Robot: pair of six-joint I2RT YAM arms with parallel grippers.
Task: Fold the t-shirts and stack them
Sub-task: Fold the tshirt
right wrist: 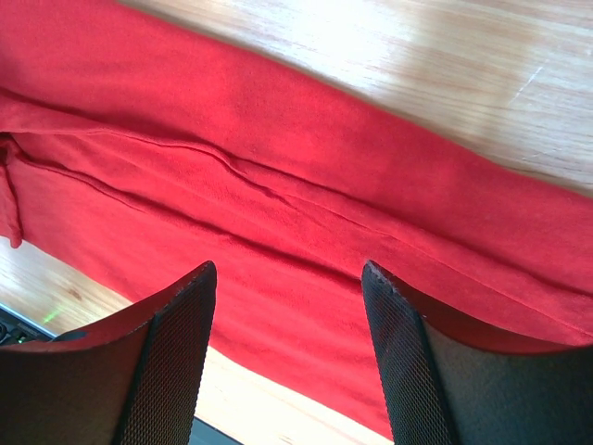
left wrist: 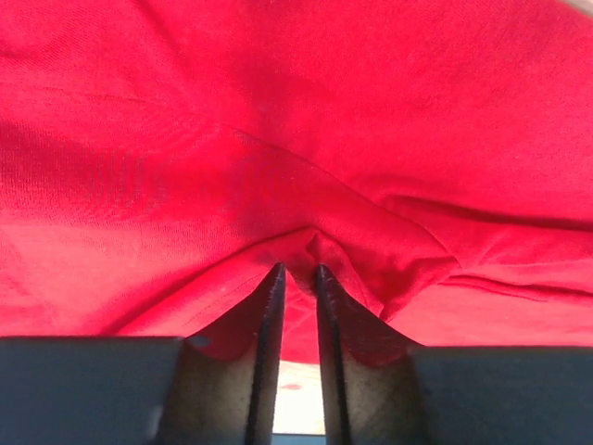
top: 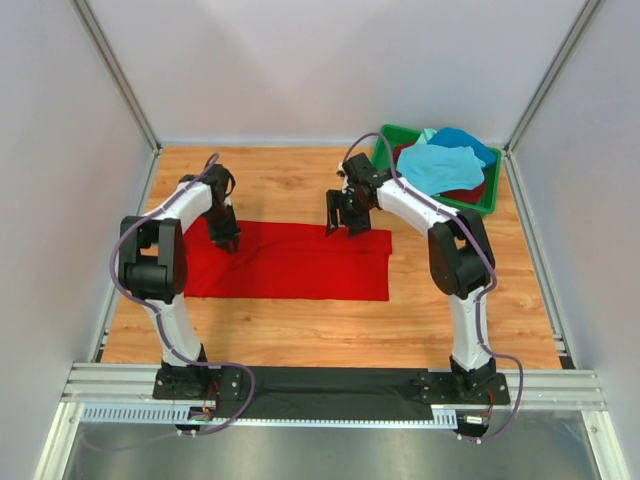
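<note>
Fingers of the left gripper [left wrist: 296, 269] clamp a raised fold of the bright red cloth t-shirt [top: 290, 262], spread flat on the wooden table [top: 300, 330] left of the green plastic bin [top: 388, 140]. The right gripper [right wrist: 289, 269], nearer the bin, hovers over the shirt's far edge, jaws wide apart.

The red t-shirt [top: 290, 262] is soft matt cloth, the table [top: 300, 180] smooth grained wood, the bin [top: 491, 196] glossy green plastic
</note>
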